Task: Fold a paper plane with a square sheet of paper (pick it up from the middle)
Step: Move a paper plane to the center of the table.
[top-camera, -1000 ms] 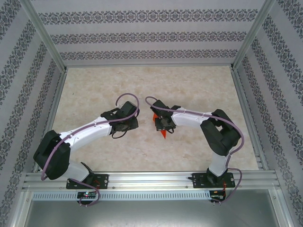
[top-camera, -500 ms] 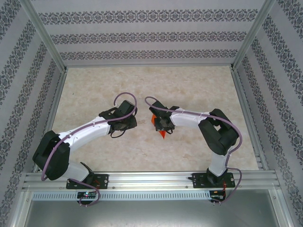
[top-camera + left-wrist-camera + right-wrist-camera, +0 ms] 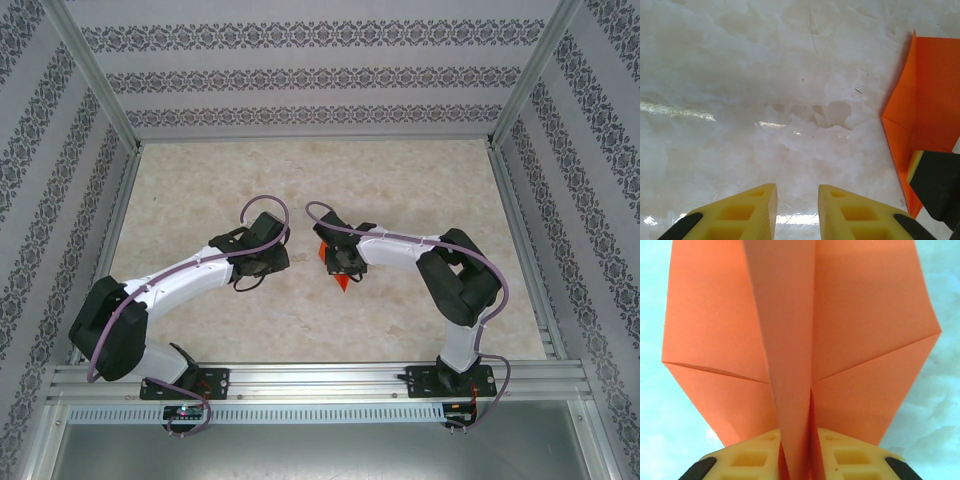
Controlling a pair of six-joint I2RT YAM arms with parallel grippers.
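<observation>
Right wrist view, near edge: the right gripper (image 3: 796, 435) has its two yellow fingers (image 3: 752, 452) set on either side of the raised centre fold of the paper plane (image 3: 790, 315), part open around it.
Beyond the fingers: orange wings spread flat to both sides of that fold, each with a slanted crease, over the pale table (image 3: 655, 415).
Left wrist view, near edge: the left gripper (image 3: 796, 192) hangs over bare table, its fingers a little apart with nothing between them.
Off to its right: an edge of the paper plane lies on the table, apart from the left fingers; a dark and yellow finger of the right gripper sits against it.
Top view, table middle: both wrists meet here; the paper plane sits under the right one, its pointed tip sticking out toward the arm bases.
</observation>
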